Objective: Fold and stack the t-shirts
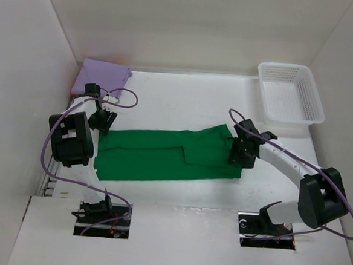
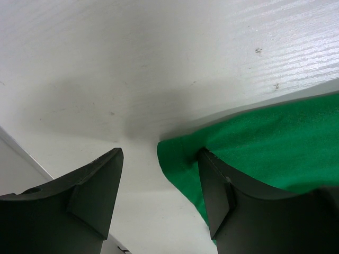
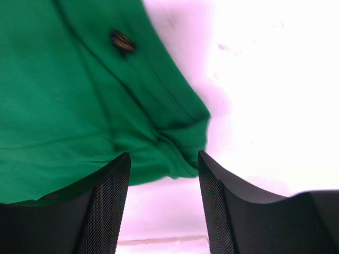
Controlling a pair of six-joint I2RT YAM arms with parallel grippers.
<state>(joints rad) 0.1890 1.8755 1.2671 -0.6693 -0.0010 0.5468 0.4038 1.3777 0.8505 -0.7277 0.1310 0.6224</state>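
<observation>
Green t-shirt — flat, part-folded, desk ctr.
Lavender t-shirt — folded, far-left corner.
Left end effector — released, fingers apart at green t-shirt's left corner.
Right end effector — released, over its right edge, nothing held.
Basket — white, far right.

A white plastic lattice basket sits upright in the far right corner of a white table, close to the right-hand wall, as plain white walls enclose three sides.
</observation>
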